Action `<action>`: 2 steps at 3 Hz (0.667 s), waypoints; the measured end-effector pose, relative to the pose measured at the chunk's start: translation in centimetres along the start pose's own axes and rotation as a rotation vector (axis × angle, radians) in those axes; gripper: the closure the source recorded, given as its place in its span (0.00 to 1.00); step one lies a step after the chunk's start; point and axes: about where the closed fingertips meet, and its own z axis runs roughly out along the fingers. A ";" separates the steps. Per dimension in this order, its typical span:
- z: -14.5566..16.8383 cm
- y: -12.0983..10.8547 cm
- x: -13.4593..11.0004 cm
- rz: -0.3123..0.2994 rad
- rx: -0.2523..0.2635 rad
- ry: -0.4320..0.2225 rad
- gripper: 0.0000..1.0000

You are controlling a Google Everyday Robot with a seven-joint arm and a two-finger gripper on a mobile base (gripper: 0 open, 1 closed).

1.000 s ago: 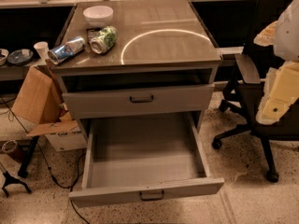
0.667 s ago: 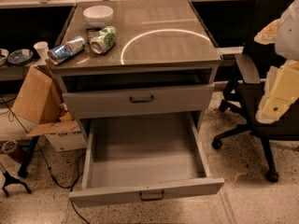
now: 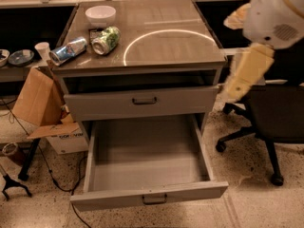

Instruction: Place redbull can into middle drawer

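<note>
In the camera view we find the redbull can [image 3: 69, 50] lying on its side at the left edge of the cabinet top [image 3: 190, 51], one end poking out over that edge, well apart from the drawer it is meant for. Just beside it to the right lies a green-and-white can [image 3: 105, 40], also on its side, with a white bowl [image 3: 100, 14] behind the two. Below, the upper drawer front [image 3: 142, 101] is closed, while the middle drawer [image 3: 142, 201] is pulled far out and its flat-bottomed tray is bare. The gripper [image 3: 237, 87] hangs off the right side of the cabinet, well above the height of its top and above an office chair [image 3: 278, 122], far from both cans. It is fully open, and it clearly carries no can. We judge the redbull can to be light, stiff and smooth, a thin metal shell that may roll or slide when nudged and dent if squeezed hard. We would take it across the middle of its body, closing across its width, and keep clear of the green-and-white neighbour.
</note>
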 end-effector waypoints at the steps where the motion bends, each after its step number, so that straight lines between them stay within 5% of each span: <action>1: 3.1 -3.1 -4.9 -0.039 0.010 -0.103 0.00; 2: 6.3 -5.7 -10.3 -0.050 0.009 -0.189 0.00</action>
